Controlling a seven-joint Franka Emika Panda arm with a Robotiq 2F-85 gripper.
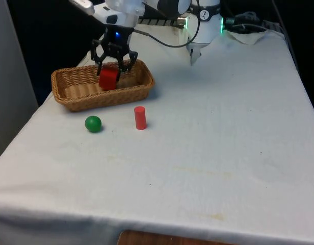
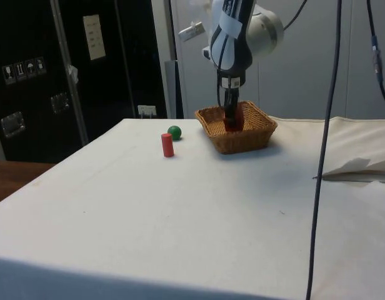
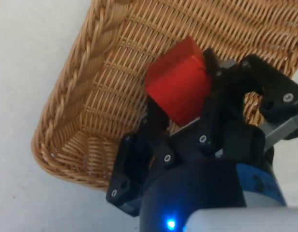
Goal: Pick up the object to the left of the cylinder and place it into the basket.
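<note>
Basket (image 1: 75, 97): woven wicker, oblong, I see it at the table's far left.
Block (image 1: 109, 78): red, smooth, boxy.
End effector (image 1: 111, 71): I see its fingers pinching the block inside the basket.

No legible text in any view; pale label (image 2: 94, 37) on dark cabinet (image 2: 30, 75), upper left of side view, print unreadable; small pictogram stickers (image 2: 20, 70) beside it, unreadable
</note>
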